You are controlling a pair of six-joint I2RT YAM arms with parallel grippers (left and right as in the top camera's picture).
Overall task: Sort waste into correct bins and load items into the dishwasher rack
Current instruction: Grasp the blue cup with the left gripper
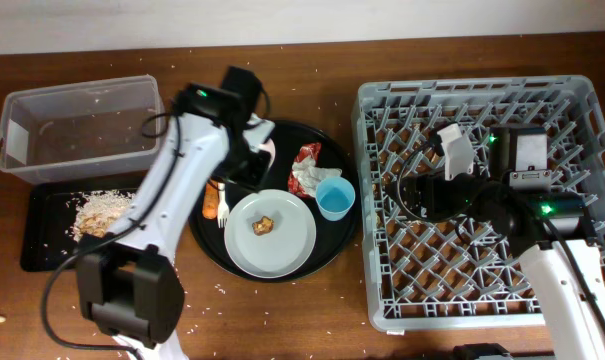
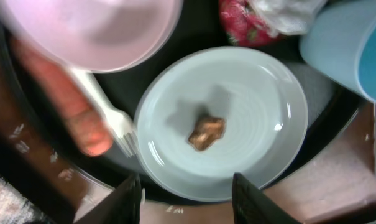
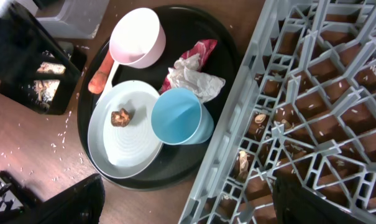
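Your left gripper [image 2: 188,199] hangs released, its two fingers [image 2: 128,200] spread with nothing between them, right over the far rim of the pale grey plate [image 2: 256,124]. The brown chunk [image 2: 206,132] lies at the plate's centre with bare plate all round it. At one edge of the plate the white fork [image 2: 107,118] has its tines touching the rim and the carrot [image 2: 69,106] lies alongside it. The small bowl [image 2: 94,31] sits over the fork's handle, so that side is crowded. Further on, the blue cup [image 2: 355,50] stands just beside the plate's rim, and the red-and-white wrapper [image 2: 250,18] lies between cup and bowl. All of this sits on the round black tray [image 1: 337,240]. Your right gripper [image 3: 200,205] is also released and empty, fingers wide, above the dishwasher rack [image 3: 312,93], a little in from its left wall. The tray's rim comes very near that wall, leaving you little room between. Well to the left, the clear tub [image 1: 77,125] stands just beside the shallow black tray [image 1: 42,240], which holds the grain crumbs [image 1: 102,212].
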